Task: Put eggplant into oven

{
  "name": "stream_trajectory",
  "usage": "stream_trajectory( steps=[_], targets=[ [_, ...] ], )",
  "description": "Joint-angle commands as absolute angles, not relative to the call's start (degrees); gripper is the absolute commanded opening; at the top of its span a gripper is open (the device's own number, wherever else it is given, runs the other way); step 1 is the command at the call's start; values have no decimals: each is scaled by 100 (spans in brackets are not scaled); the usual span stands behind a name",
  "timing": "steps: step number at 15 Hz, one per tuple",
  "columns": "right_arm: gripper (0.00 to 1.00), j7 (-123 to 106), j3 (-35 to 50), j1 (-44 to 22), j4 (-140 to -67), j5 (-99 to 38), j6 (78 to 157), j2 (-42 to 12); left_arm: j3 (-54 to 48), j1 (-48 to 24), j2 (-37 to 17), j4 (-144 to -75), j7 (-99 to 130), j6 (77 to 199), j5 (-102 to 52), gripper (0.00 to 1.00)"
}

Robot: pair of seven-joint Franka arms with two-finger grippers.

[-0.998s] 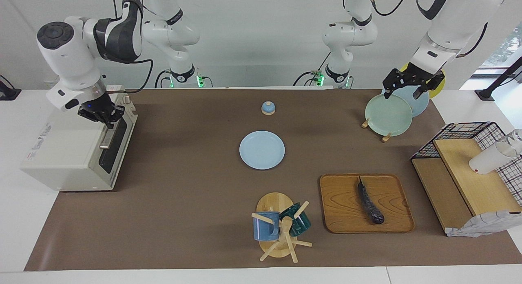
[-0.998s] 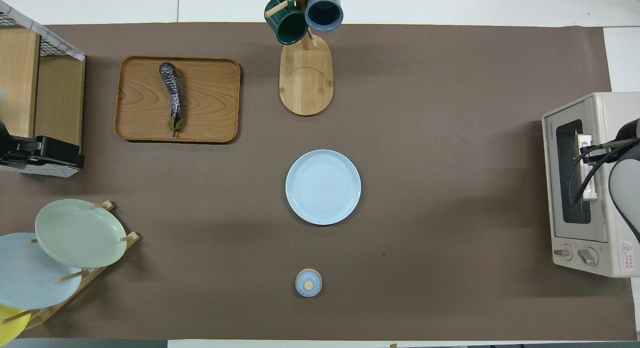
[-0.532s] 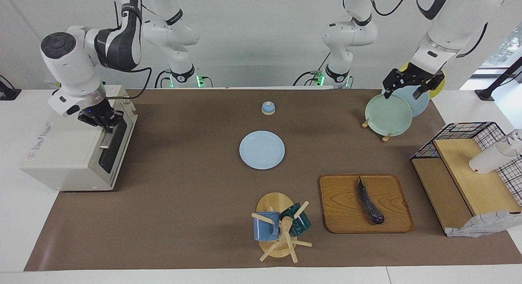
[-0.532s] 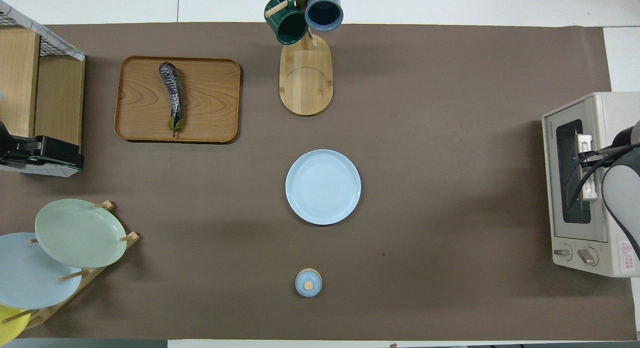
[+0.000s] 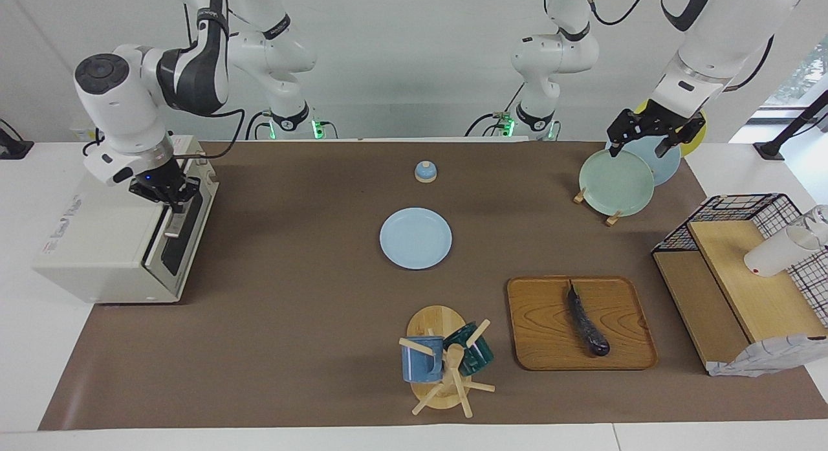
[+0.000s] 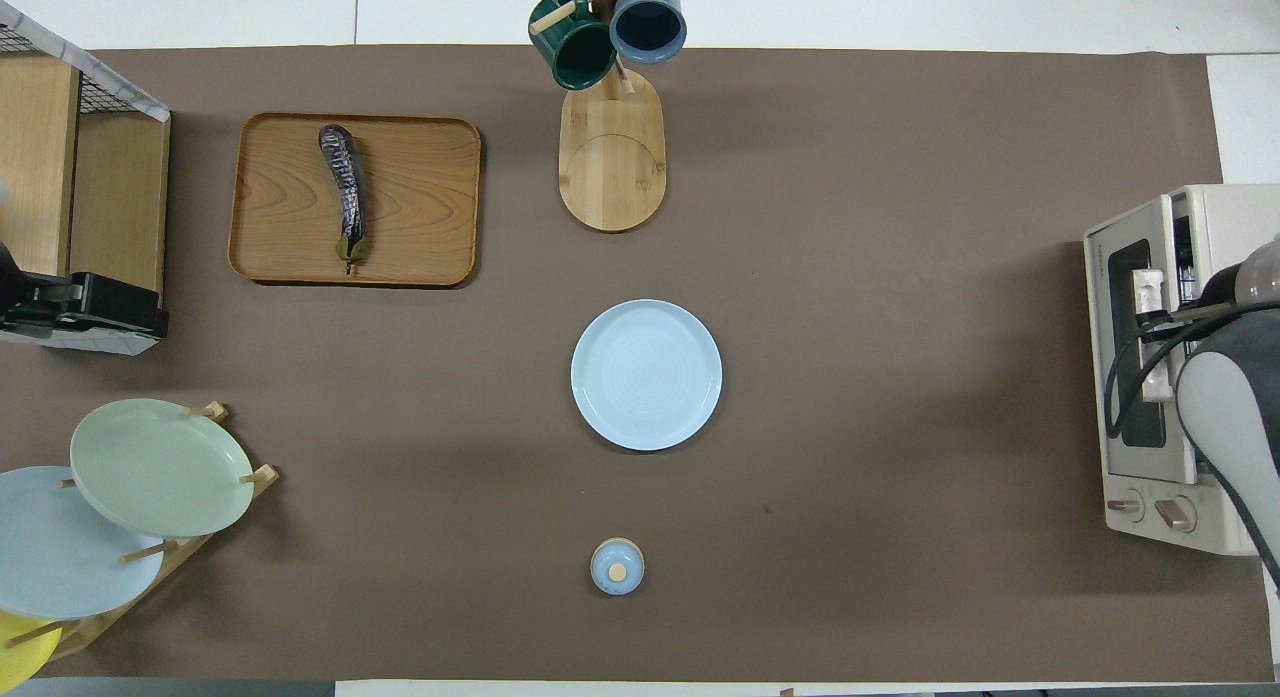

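Cream oven (image 5: 103,244) door cracked, right gripper (image 5: 169,193) clamped on its handle (image 5: 174,219).
Left gripper (image 5: 642,140) waits, fingers spread, over plate rack (image 5: 592,202); eggplant (image 5: 587,323) on tray (image 5: 543,334).

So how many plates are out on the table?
4: a blue plate mid-table, plus green, blue and yellow ones in the rack under the left arm. More may be hidden.

Oven (image 6: 1140,227) partly under the right arm; yellow plate (image 6: 20,649) cut off at the edge.
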State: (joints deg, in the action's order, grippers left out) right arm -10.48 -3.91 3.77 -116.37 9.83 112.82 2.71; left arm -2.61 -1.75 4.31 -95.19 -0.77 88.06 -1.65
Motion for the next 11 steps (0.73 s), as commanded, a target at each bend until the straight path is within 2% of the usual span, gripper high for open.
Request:
stream_trajectory(
  steps=[1,5,11],
  targets=[
    [0,-748,-369,159,-11874,958,11698,114,-290,-132,527,-9598,-97,8798,-53,100],
    [0,-694,-360,9,-11979,660,11996,-26,-290,-132,527,-9598,-97,8798,-53,100],
    [0,-501,-369,-395,-12462,571,12944,-255,-290,-132,527,-9598,-97,8798,-53,100]
  ],
)
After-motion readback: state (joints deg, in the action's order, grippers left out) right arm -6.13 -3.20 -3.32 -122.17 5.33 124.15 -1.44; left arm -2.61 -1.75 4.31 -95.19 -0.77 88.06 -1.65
